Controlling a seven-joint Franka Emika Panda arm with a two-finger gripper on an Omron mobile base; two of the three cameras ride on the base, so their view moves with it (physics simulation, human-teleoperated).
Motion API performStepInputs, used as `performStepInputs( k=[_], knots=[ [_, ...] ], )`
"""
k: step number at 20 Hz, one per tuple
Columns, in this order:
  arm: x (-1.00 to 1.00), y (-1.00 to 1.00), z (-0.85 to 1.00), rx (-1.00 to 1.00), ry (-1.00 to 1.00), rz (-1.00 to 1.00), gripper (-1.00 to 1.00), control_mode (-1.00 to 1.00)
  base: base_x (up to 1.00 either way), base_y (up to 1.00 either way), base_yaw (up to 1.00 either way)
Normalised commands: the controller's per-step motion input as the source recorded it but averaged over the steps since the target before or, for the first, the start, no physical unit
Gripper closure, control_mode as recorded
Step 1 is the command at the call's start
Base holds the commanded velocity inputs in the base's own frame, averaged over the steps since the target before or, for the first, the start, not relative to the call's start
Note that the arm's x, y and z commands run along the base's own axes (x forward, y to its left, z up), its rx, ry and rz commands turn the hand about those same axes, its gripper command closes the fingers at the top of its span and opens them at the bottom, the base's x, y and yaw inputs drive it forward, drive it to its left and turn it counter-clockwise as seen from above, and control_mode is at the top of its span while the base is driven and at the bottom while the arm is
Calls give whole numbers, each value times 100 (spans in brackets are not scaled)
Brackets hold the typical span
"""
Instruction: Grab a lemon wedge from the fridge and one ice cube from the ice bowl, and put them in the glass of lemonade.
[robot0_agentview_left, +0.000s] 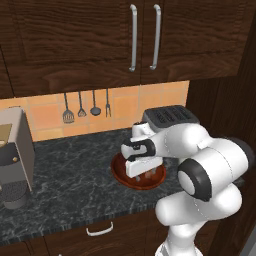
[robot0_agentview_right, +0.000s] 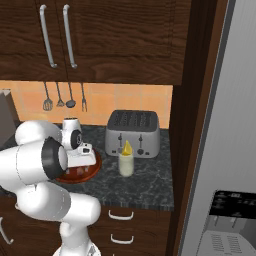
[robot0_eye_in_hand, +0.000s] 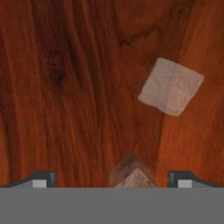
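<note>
The claw (robot0_eye_in_hand: 112, 179) hangs low inside the bowl (robot0_agentview_left: 120, 172), jaws spread wide around a cube (robot0_eye_in_hand: 133, 177) lying between its fingertips (robot0_eye_in_hand: 41, 178). Another cube (robot0_eye_in_hand: 171, 86) lies nearby. The glass (robot0_agentview_right: 126, 164), lemon wedge (robot0_agentview_right: 127, 148) on top, stands before the toaster (robot0_agentview_right: 132, 132).

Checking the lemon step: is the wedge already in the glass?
In. The yellow wedge sticks up from the rim of the glass, which stands before the toaster.

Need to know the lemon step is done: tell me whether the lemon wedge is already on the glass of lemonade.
Yes: in the right base view the lemon wedge sits atop the glass of lemonade, beside the toaster.
</note>
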Motion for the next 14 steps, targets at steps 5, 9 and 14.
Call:
performStepInputs(
  k=[5, 9, 14],
  knots=[
    [0, 14, -3, 0, 0, 0, -100, -100, 0, 0, 0],
    [0, 11, 0, 0, 0, 0, -100, -100, 0, 0, 0],
    [0, 9, 0, 0, 0, 0, -100, -100, 0, 0, 0]
  ],
)
